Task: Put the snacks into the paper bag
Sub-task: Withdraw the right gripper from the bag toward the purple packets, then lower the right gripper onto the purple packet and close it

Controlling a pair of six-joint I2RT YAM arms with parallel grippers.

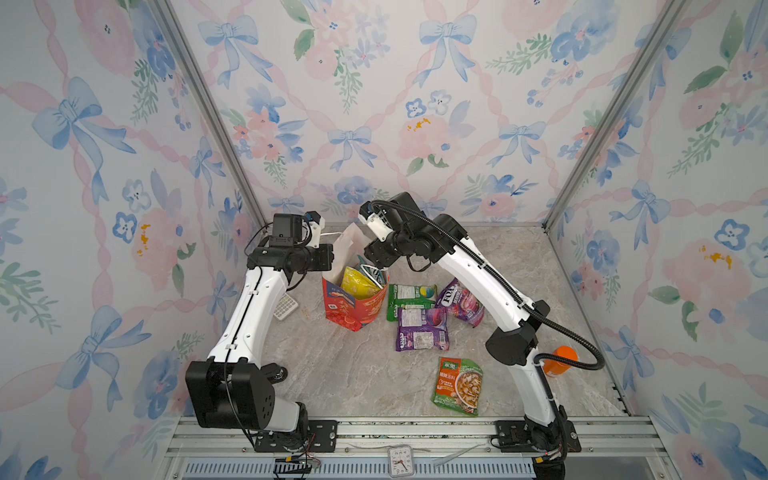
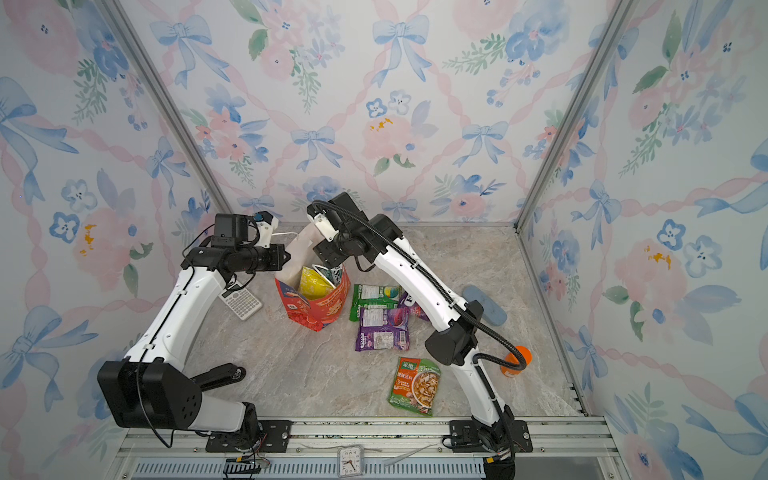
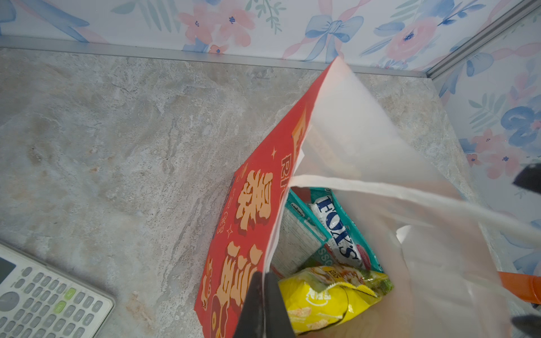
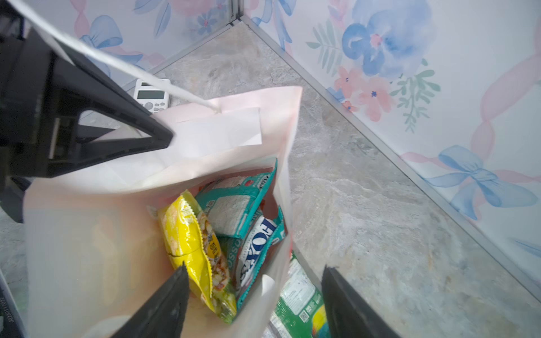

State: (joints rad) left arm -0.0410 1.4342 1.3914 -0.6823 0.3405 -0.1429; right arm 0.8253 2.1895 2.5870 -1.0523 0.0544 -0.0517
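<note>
Tabletop (image 1: pixel 353 374) of grey stone pattern lies beneath both pincers. Directly under them the red paper bag (image 1: pixel 353 309) stands on its base, long axis up and down, mouth pointing up at the pincers.

The left pincer (image 3: pixel 263 282) has its fingers pressed together on the rim of the bag's red wall, with the paper pinched between them. The right pincer (image 4: pixel 254 281) hangs over the mouth with fingers spread wide. One is above the bag's inside and the other outside its side wall; whether either touches the paper cannot be told.

Four snacks lie flat out past the right pincer's outer finger, away from the left pincer.
- The orange-and-green packet (image 1: pixel 457 386) is well apart, toward the arm bases. Its printed face is up and its long axis runs from the bases toward the far wall.
- The purple packet (image 1: pixel 422 330) shows its back label and overlaps the green packet (image 1: pixel 409 297), which lies just beside the bag, below that outer finger.
- The FOX'S purple packet (image 1: pixel 459 301) lies askew, partly under the right arm.

Inside the bag, under the right pincer, the yellow packet (image 4: pixel 190 243) stands on end with its crimped edge up. The teal packets (image 4: pixel 234 204) stand on end beside it.

On the left pincer's outer side a calculator (image 1: pixel 286 306) lies flat.
</note>
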